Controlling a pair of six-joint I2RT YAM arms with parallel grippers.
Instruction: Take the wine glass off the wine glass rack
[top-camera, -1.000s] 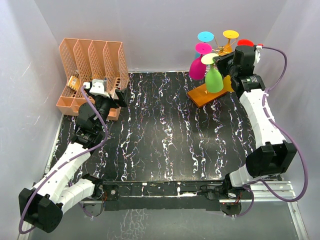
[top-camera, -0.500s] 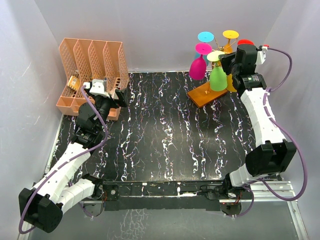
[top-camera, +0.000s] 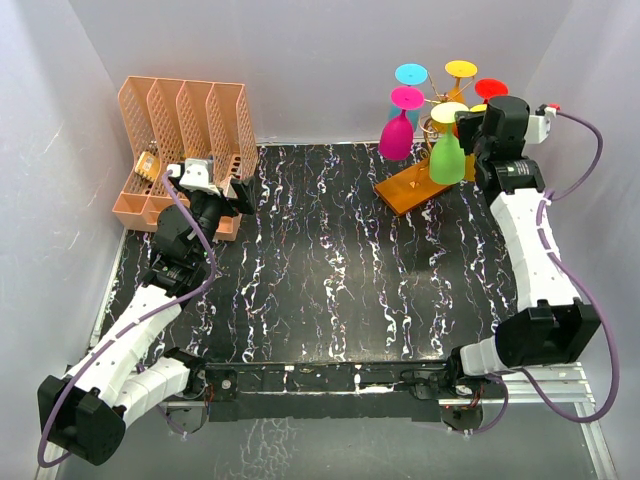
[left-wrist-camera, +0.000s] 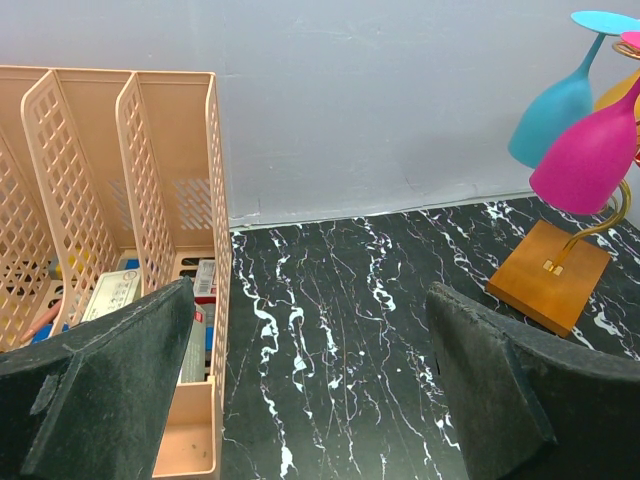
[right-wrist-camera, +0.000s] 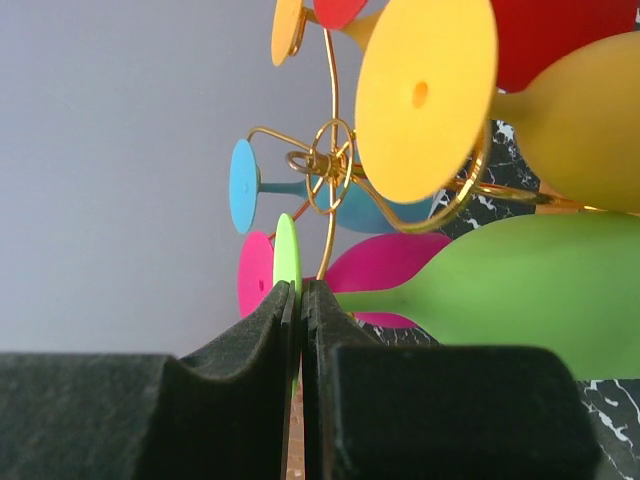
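The wine glass rack (top-camera: 437, 100), gold wire on an orange-brown base (top-camera: 410, 186), stands at the back right. My right gripper (top-camera: 458, 118) is shut on the flat foot (right-wrist-camera: 287, 250) of a green wine glass (top-camera: 446, 160), which hangs bowl down at the rack's front. In the right wrist view the black fingers (right-wrist-camera: 250, 330) pinch the thin green disc, with the green bowl (right-wrist-camera: 520, 290) to the right and the wire curls (right-wrist-camera: 328, 160) just behind. Whether the foot is free of the wire I cannot tell. My left gripper (top-camera: 232, 200) stands wide open and empty.
Pink (top-camera: 397, 135), cyan (top-camera: 411, 73), yellow (top-camera: 461, 68) and red (top-camera: 491, 88) glasses hang on the rack. A peach file organizer (top-camera: 180, 140) holding small items stands at the back left, beside my left gripper (left-wrist-camera: 310, 295). Grey walls close in the back and sides.
My right gripper has moved to the right with the green glass, drawing it across the rack's front. The left arm has not moved.
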